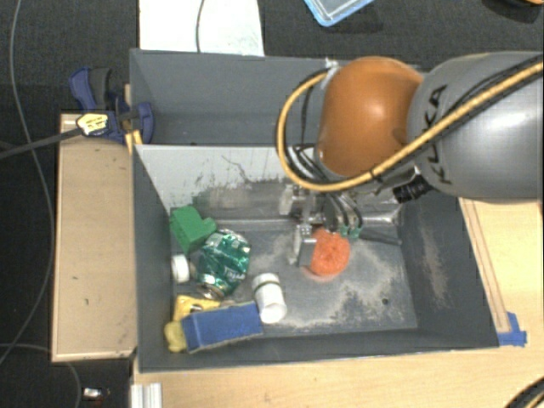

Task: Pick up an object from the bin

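Note:
My gripper (325, 236) hangs under the arm's orange dome, low over the middle of the bin. Directly beneath it lies an orange rounded lump (330, 257) on the bin floor, and the gripper's lower end reaches down to the lump's top and sides. A white cylinder-shaped bottle (269, 297) lies a short way to the lump's lower left. Further left sits a crumpled green and white packet (223, 260).
The bin's left corner holds a green block (191, 226), a small white cap (180, 268) and a blue and yellow flat thing (217, 325). The bin's sloping walls rise close behind the gripper. Bare floor lies right of the orange lump.

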Action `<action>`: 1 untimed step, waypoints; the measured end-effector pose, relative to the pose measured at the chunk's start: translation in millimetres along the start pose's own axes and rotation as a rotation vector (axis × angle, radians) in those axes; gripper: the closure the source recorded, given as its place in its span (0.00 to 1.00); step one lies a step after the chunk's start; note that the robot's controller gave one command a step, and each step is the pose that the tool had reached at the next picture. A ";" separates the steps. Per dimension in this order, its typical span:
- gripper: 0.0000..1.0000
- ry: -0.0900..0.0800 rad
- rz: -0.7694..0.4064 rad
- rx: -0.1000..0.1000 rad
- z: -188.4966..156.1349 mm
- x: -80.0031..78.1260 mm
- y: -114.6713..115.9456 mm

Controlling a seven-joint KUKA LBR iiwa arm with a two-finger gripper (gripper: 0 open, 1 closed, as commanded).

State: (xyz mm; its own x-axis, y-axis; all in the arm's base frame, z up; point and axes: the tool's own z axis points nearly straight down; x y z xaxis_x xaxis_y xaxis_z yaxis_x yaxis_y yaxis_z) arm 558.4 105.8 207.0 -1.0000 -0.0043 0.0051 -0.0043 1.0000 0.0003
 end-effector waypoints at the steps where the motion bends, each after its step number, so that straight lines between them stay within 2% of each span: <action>1: 0.00 -0.008 0.003 -0.001 -4.6 -1.5 -0.7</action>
State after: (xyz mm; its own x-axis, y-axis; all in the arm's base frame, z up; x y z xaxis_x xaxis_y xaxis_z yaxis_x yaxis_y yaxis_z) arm 560.0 105.1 211.5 -1.0000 -0.0017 -0.0030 -0.0017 1.0000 0.0009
